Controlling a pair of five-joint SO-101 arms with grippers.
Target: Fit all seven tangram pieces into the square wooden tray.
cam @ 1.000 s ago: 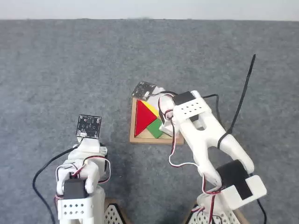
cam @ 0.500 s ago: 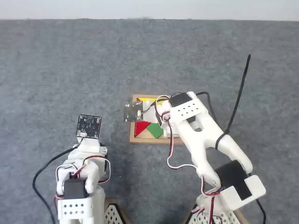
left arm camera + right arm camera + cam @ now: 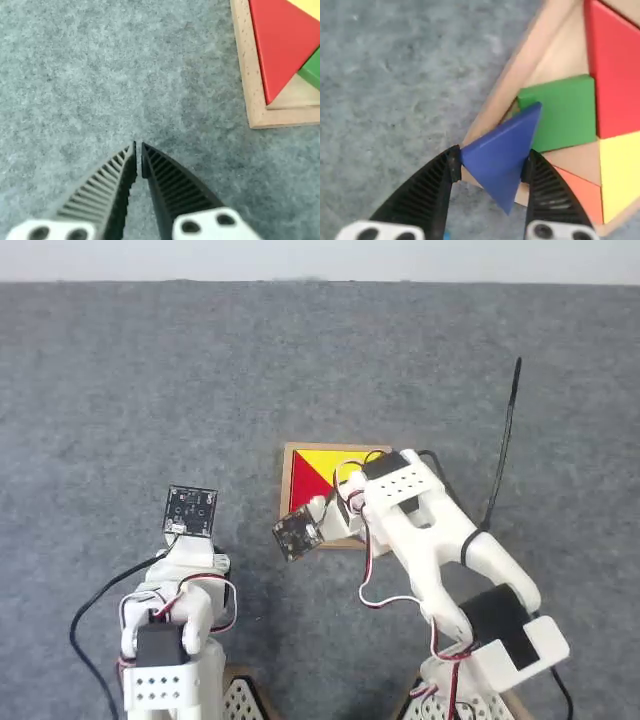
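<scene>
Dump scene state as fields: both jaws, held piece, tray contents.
left jaws: shut, empty, over the grey mat, apart from the tray
right jaws: shut on the blue triangle
blue triangle: held over the tray's edge, overlapping the green square in the right wrist view; contact unclear
in tray: red triangle, yellow triangle, green square, orange piece
tray floor: some bare wood beside the green square

Bare-wood tray (image 3: 243,65) — smooth matt pieces (image 3: 282,45) — fuzzy cloth tabletop (image 3: 150,370).
</scene>
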